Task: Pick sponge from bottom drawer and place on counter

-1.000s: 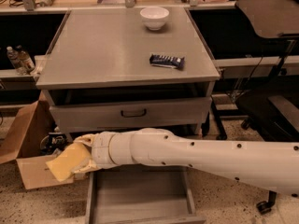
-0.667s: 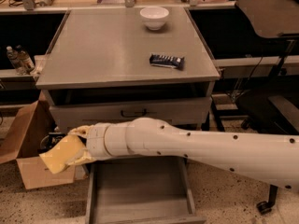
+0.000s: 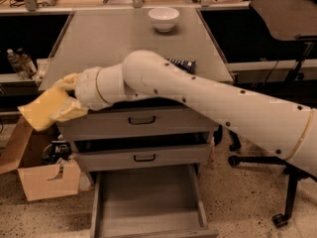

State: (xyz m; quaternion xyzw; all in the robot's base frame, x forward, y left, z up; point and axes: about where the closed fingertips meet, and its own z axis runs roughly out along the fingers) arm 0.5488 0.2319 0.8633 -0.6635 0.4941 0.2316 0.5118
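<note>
My gripper (image 3: 63, 102) is shut on the pale-yellow sponge (image 3: 37, 112). It holds the sponge in the air at the cabinet's front left corner, a little above the level of the grey counter (image 3: 114, 38). The bottom drawer (image 3: 148, 202) is pulled wide open at the bottom of the view, and its flat grey floor is bare. My white arm reaches in from the right and crosses the front edge of the counter.
A white bowl (image 3: 163, 19) stands at the back of the counter. A dark blue snack bar (image 3: 182, 63) lies near the front, partly behind my arm. Two shut drawers with black handles (image 3: 141, 119) sit above the open one. A cardboard box (image 3: 47, 180) is on the floor at the left, and an office chair (image 3: 282, 19) stands at the right.
My arm has lifted the sponge from beside the lower drawers up to just above the level of the counter's front left edge. The bottom drawer stays open.
</note>
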